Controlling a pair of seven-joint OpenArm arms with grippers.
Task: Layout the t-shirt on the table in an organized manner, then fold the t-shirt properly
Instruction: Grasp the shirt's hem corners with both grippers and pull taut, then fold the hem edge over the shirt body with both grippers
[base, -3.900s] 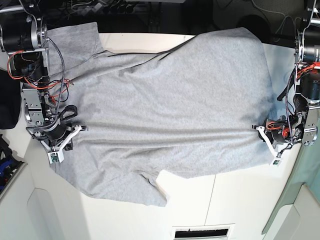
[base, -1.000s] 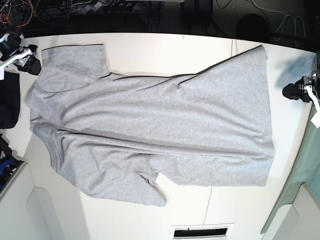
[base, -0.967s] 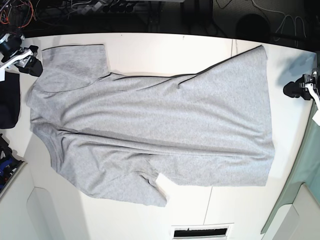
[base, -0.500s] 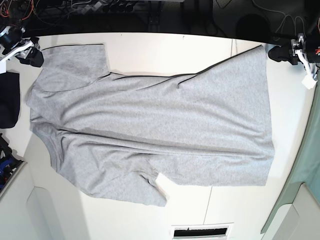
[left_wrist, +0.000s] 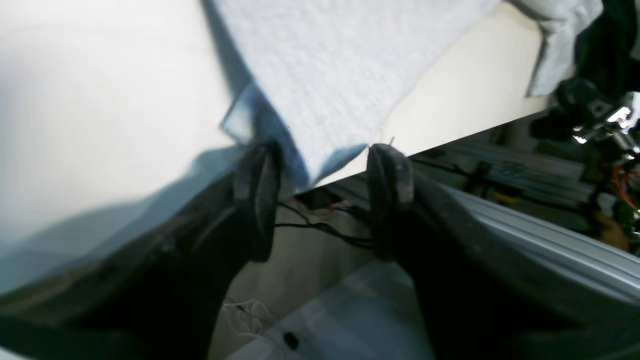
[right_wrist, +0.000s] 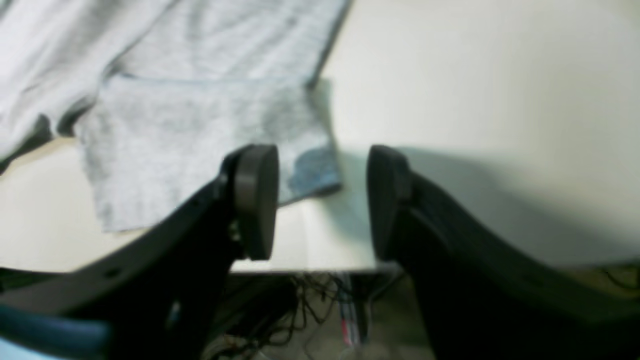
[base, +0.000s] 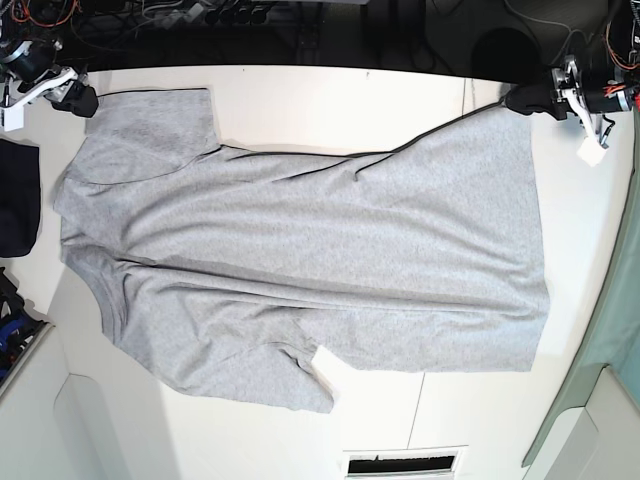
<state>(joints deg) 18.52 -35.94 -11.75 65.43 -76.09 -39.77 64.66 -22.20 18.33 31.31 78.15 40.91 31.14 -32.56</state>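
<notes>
Since a second ago the left gripper (base: 522, 100) has moved a short way inward to the t-shirt's (base: 320, 240) 1 o'clock hem corner; its jaws stand apart, straddling that corner. The right gripper (base: 80, 98), also spread and empty, sits at the 10 o'clock sleeve. The t-shirt lies spread flat.

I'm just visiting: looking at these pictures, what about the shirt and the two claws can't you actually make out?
- t-shirt print: no lettering visible in any view; which side faces up is unclear.
- left gripper: the wrist view is blurred; contact between its open jaws and the hem corner cannot be judged.
- right gripper: same blur near the sleeve.
- table far edge: the base view is too dark behind it.
</notes>
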